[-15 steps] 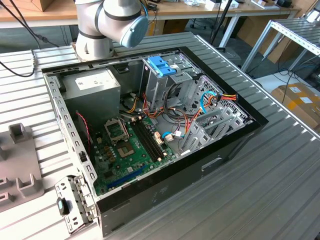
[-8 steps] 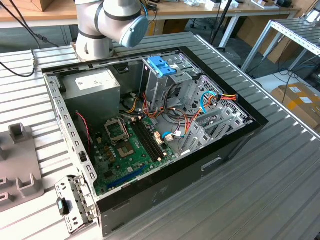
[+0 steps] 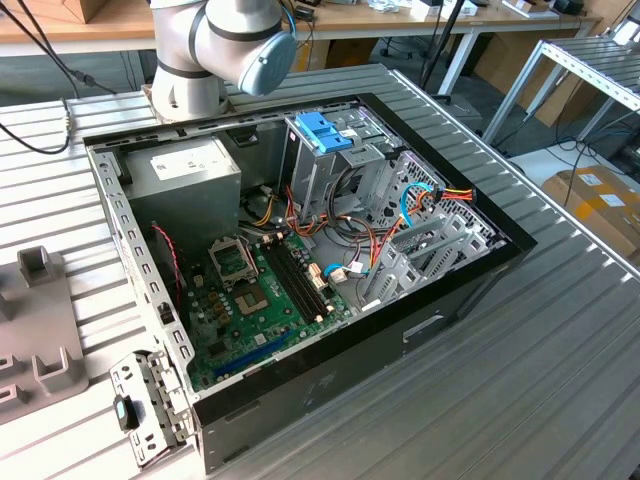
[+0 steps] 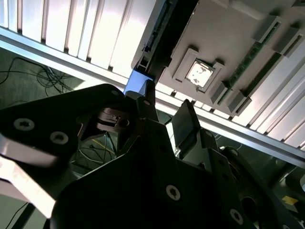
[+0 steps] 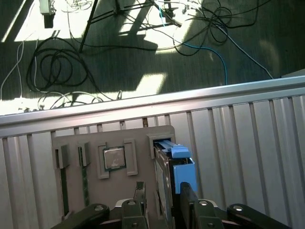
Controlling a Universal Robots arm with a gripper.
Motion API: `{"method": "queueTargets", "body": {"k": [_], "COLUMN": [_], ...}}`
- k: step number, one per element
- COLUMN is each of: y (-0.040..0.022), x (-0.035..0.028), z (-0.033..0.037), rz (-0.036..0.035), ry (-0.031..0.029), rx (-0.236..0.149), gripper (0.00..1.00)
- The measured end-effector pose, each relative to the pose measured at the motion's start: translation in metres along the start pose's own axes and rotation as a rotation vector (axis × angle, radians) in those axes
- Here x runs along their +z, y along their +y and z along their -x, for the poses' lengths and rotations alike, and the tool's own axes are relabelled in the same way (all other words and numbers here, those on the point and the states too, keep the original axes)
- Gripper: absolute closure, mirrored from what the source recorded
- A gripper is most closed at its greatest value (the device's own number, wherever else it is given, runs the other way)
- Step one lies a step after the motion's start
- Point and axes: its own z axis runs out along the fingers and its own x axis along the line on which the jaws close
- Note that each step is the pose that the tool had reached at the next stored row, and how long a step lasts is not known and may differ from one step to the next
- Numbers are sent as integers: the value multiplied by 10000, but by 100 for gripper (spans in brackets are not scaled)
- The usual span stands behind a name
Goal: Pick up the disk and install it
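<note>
First, in the exterior view, a black open-sided computer case [image 3: 330, 250] lies on a ribbed silver metal table [image 3: 560, 380], with the green motherboard [image 3: 255, 300] bared. A chunky light-blue plastic bracket [image 3: 322, 130] sits on top of the tall grey metal cage [image 3: 320, 175]. The silver arm's base joint [image 3: 215, 50] stands behind the case.

Next, in the first wrist view, the flat dark disk in its bright blue carrier [image 5: 183, 167] stands on edge in a slot of a grey plastic fixture plate [image 5: 109, 138], beside a square silver chip [image 5: 114, 158]. The black gripper [image 5: 162, 195] straddles the disk with its fingers [image 5: 139, 191] apart, and a gap shows on one side. Dark cables [image 5: 57, 71] lie on the floor beyond the table.

Lastly, in the second wrist view, the gripper [image 4: 164, 114] hangs just by the disk's blue end tab [image 4: 139, 85], with the plate [image 4: 228, 43] beside it.
</note>
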Motion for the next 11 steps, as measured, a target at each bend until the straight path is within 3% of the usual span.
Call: {"method": "queueTargets", "body": {"k": [11], "y": [3], "x": [18], "z": [32], "rz": [6], "ry": [6], "rx": [-106], "gripper": [58]}}
